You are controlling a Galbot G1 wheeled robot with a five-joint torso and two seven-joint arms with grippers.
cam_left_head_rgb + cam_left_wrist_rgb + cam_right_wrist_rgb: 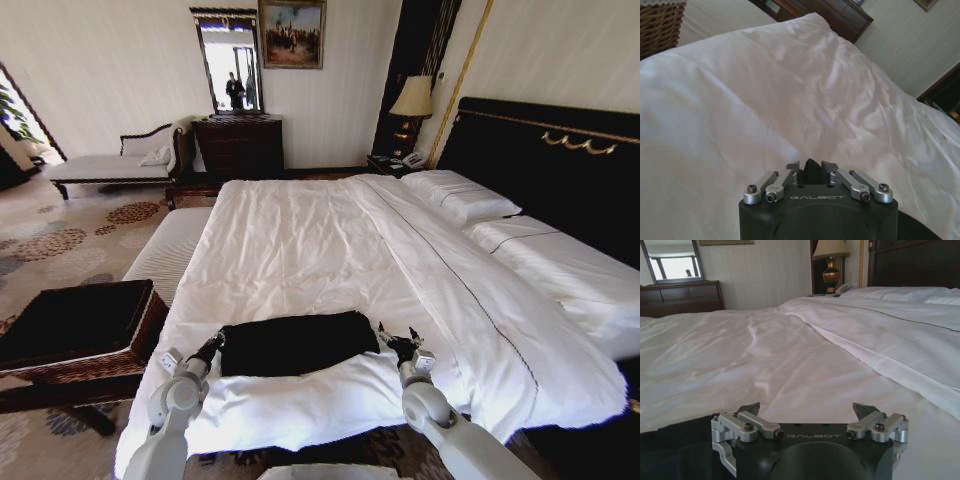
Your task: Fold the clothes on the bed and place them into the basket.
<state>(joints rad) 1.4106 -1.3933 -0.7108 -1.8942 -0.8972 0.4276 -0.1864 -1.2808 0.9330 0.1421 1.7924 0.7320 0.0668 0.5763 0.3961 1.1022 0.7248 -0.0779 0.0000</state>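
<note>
The black shirt (290,343) lies folded into a flat rectangle near the foot edge of the white bed (330,240). My left gripper (213,345) is at the shirt's left end. In the left wrist view its fingers (810,166) are drawn close together with black cloth pinched between them. My right gripper (400,342) sits just off the shirt's right end, and its own camera shows it open (807,410) over the sheet, with the shirt (670,440) beside it. The wicker basket (75,325) with black lining stands left of the bed.
A white upholstered bench (170,250) runs along the bed's left side behind the basket. Pillows (470,195) and the black headboard (550,150) are on the right. A dresser (238,145) with a mirror and a chaise stand at the far wall. The floor is patterned carpet.
</note>
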